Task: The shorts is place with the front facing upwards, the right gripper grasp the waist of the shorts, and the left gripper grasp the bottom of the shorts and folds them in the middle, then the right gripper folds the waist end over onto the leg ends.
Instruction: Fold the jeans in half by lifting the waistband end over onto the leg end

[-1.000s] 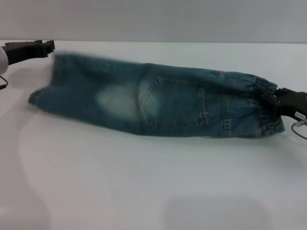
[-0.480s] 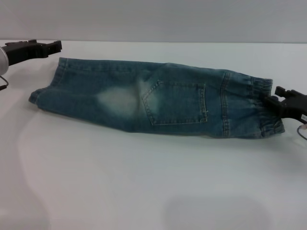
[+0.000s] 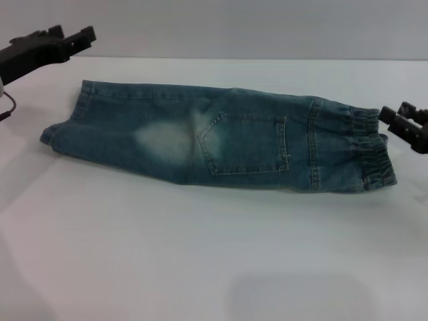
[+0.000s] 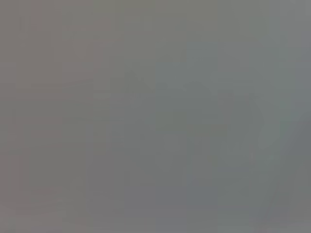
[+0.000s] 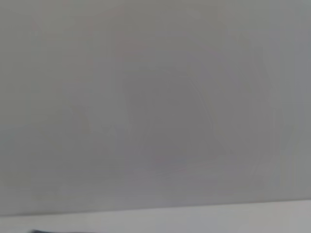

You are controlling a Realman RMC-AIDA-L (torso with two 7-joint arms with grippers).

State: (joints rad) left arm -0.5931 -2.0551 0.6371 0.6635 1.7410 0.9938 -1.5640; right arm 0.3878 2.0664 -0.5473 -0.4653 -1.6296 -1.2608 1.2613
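Head view: denim shorts lie folded lengthwise on the white table, back pocket up. Left gripper hovers beside the leg ends, holding nothing. Right gripper, fingers parted and empty, sits just off the elastic waist. Left wrist view shows nothing discernible.

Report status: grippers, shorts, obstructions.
Left gripper clear of leg ends. Right gripper open beside waist, not gripping. Shorts folded lengthwise, flat. Nothing blocking.

A plain, featureless grey field fills the whole view; no gripper, cloth or table edge can be made out
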